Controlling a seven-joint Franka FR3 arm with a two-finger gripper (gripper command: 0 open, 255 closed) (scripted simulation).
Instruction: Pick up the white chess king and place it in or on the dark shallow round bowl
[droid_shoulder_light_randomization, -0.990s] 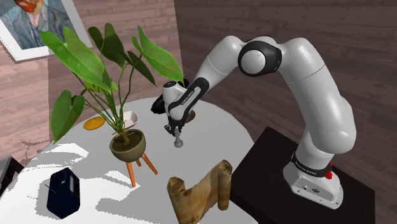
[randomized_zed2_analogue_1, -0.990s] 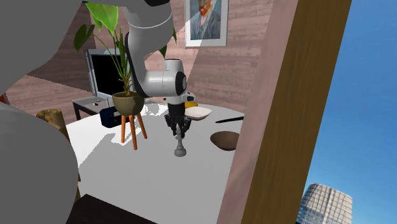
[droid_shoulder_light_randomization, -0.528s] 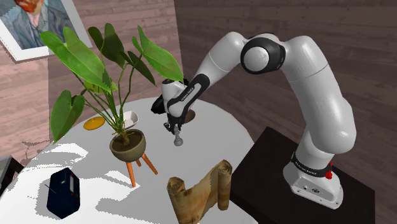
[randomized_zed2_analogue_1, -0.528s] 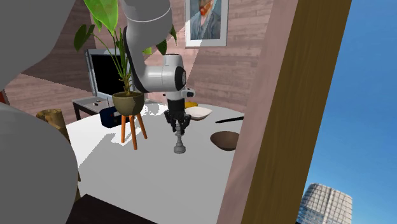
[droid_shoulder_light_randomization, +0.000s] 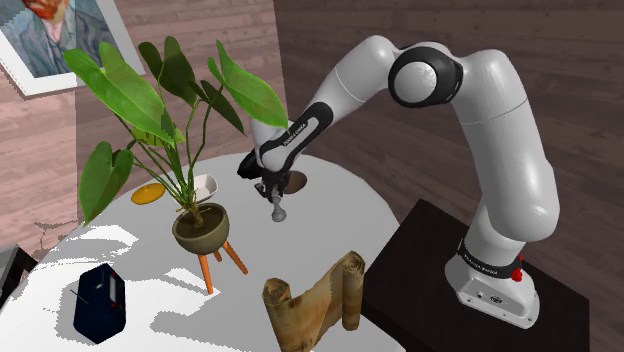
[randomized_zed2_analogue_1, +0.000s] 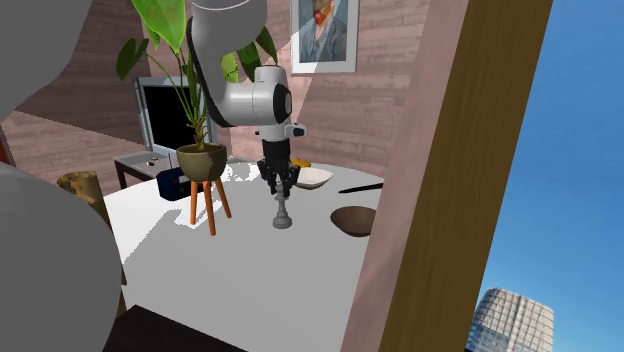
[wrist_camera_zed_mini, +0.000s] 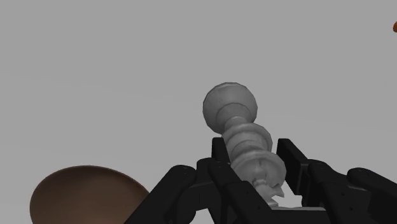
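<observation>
While I watched the feeds, the round white table (droid_shoulder_light_randomization: 330, 225) carried everything. The white arm (droid_shoulder_light_randomization: 500, 120) reached from its stand over the middle of the surface. A potted plant (droid_shoulder_light_randomization: 200, 228) on orange legs stood beside it on the shoulder view's left. A curled wooden piece (droid_shoulder_light_randomization: 315, 298) lay near the table's near edge, and a dark blue box (droid_shoulder_light_randomization: 100, 300) sat toward its near-left edge in that view.

The brown shallow bowl (randomized_zed2_analogue_1: 355, 220) sat close to the table's edge by the wooden post, and in the wrist view (wrist_camera_zed_mini: 83, 194) it lay off to one side of the fingers.

The black gripper (randomized_zed2_analogue_1: 280, 185) pointed straight down, and I saw it the same way from the shoulder (droid_shoulder_light_randomization: 275, 197). Its fingers (wrist_camera_zed_mini: 219, 153) were clamped on the crown end of the grey chess king (randomized_zed2_analogue_1: 283, 213). The king's long axis ran upright, in line with the gripper, with the round base (wrist_camera_zed_mini: 230, 107) pointing down at the surface. It hung inward from the bowl, near it but apart, toward the table's middle. I couldn't tell whether the base touched the surface.
</observation>
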